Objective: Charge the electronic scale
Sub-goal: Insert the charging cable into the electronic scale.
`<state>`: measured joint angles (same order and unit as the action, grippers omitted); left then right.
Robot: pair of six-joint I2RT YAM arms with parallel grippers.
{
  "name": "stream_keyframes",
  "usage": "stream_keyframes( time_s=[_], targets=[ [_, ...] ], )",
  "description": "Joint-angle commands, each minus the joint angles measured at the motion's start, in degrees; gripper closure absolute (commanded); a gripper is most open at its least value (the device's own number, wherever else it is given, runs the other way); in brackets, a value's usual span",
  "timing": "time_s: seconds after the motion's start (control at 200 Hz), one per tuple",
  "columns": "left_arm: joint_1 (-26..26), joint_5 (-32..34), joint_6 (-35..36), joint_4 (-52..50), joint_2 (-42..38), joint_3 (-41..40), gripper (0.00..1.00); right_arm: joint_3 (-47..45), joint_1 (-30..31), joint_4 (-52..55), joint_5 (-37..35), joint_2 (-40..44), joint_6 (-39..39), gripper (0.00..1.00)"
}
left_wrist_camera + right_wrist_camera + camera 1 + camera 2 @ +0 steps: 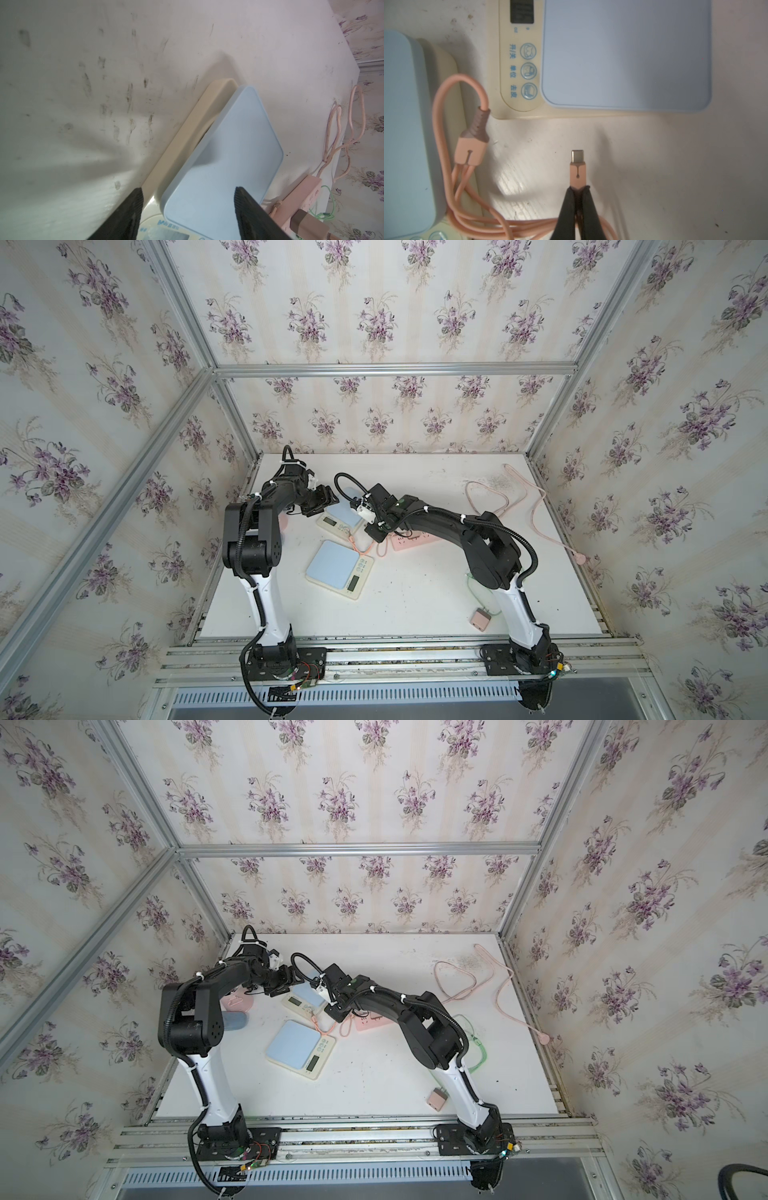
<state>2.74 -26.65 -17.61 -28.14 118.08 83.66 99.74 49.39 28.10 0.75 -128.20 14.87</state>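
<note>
Pinching the plug (577, 166) by its tail, the right gripper (578, 188) is risking it twisting against the scale (625, 54); the left gripper (188, 190) is gaping.

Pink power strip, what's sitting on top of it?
A brownish plug sits on the pink power strip. From above, the right arm covers most of it, so the rest is hidden.
</note>
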Motion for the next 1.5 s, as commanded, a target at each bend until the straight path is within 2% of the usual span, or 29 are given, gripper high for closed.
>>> stream_keyframes(
  time_s=[0.0, 0.22, 0.38, 0.669, 1.099, 1.494],
  targets=[
    [0.5, 0.9, 1.4, -2.7, 0.4, -0.7, 0.29, 0.4, 1.9, 0.0, -2.0, -1.2, 2.8, 1.0],
    [0.7, 0.7, 1.8, -3.7, -0.7, -4.5, 0.29, -0.4, 4.4, -1.8, -4.3, -1.4, 4.0, 1.0],
    [0.4, -2.1, 0.9, -3.6, -1.3, -6.8, 0.29, 0.0, 4.4, -3.0, -5.1, -2.3, 3.9, 1.0],
    [-1.1, -4.1, 0.3, -3.4, -0.9, -5.2, 0.3, 4.5, 3.1, -2.3, -9.2, -5.8, 5.4, 1.0],
    [-1.2, -5.1, 0.1, -3.3, -0.8, -6.0, 0.3, -1.0, 2.7, -6.6, -6.3, -0.9, 4.9, 1.0],
    [-1.2, -4.7, 0.4, -3.4, -0.7, -6.0, 0.3, -1.9, 2.2, -7.2, -5.0, 0.2, 4.3, 1.0]
  ],
)
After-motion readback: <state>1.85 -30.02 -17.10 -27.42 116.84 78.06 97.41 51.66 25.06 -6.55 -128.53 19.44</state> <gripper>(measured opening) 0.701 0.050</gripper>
